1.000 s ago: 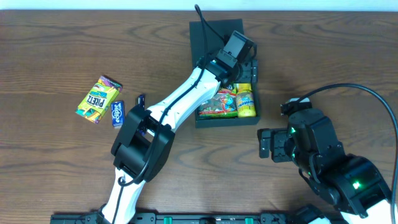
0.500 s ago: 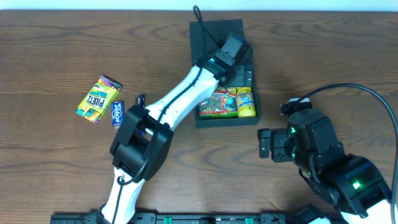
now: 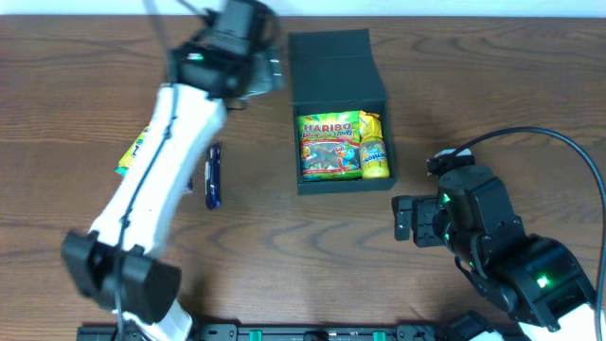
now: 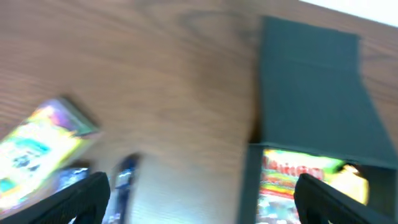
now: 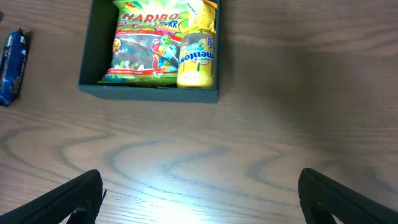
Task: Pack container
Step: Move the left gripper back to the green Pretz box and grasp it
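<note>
The black container (image 3: 346, 187) lies at the table's middle back with its flap lid open toward the far edge. Inside lie a Haribo bag (image 3: 330, 147) and a yellow Mentos packet (image 3: 375, 156). My left gripper (image 3: 258, 80) is open and empty, blurred, above the bare table left of the lid. Its wrist view shows the lid (image 4: 317, 87) and the Haribo bag (image 4: 298, 180) to the right of the jaws (image 4: 208, 205). My right gripper (image 3: 407, 220) is open and empty, near the box's front right; in its wrist view (image 5: 211, 199) the container (image 5: 149, 92) lies ahead.
A yellow Pretz box (image 3: 131, 156) lies at the left, partly hidden by my left arm, and also shows in the left wrist view (image 4: 37, 149). A blue packet (image 3: 213, 175) lies between it and the container, also in the right wrist view (image 5: 12, 65).
My left arm has swung out of the container to the left and back, uncovering the Haribo bag. The right arm has not moved.
</note>
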Action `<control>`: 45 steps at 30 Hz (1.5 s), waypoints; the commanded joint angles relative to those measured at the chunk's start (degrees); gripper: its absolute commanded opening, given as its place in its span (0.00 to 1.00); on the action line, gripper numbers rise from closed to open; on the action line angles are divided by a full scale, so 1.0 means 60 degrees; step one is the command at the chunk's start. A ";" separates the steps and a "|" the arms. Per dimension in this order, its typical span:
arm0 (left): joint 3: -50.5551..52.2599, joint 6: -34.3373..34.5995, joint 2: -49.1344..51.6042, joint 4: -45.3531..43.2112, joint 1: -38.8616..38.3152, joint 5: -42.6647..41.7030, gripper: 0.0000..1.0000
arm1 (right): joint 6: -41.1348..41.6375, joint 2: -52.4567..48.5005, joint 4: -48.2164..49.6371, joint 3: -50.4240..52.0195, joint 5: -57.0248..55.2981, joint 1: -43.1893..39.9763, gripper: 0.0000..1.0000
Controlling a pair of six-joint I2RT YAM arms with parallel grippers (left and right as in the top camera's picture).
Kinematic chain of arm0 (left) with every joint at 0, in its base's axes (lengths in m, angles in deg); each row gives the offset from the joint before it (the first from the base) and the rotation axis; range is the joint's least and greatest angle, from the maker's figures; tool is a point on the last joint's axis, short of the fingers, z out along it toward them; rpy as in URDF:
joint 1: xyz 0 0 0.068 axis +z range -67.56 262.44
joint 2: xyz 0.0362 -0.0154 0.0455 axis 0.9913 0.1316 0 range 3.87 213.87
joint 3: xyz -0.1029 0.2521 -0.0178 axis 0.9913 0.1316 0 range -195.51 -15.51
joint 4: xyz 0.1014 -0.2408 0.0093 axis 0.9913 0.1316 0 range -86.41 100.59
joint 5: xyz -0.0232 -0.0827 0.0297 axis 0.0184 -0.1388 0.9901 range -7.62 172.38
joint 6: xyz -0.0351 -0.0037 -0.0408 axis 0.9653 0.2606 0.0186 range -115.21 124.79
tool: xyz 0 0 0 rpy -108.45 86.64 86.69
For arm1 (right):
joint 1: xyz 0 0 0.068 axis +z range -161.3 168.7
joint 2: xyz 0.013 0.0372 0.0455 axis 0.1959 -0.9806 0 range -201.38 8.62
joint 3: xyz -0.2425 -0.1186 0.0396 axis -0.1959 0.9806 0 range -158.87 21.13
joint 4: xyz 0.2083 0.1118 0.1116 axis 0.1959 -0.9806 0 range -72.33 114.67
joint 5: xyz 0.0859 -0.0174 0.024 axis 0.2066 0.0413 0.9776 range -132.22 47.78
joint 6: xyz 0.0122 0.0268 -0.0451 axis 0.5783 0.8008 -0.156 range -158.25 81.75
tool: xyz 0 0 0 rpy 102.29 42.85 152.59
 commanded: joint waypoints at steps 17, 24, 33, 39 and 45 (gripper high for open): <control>0.0277 -0.5300 -0.0171 0.1752 0.3180 0.0288 0.95 | -0.0135 0.0044 -0.0004 -0.0066 -0.0036 -0.0069 0.99; 0.1861 -0.6765 -0.0076 0.0707 0.3483 -0.0055 0.95 | -0.0135 0.0044 -0.0004 -0.0066 -0.0036 -0.0069 0.99; 0.4324 -0.8255 -0.0066 -0.1504 0.3541 -0.0423 1.00 | -0.0135 0.0044 -0.0004 -0.0066 -0.0036 -0.0069 0.99; 0.5384 -0.8786 -0.0062 -0.3177 0.3938 -0.0423 0.89 | -0.0135 0.0044 -0.0004 -0.0066 -0.0036 -0.0069 0.99; 0.5807 -0.8776 -0.0047 -0.4357 0.4535 -0.0586 0.95 | -0.0135 0.0044 -0.0004 -0.0066 -0.0036 -0.0069 0.99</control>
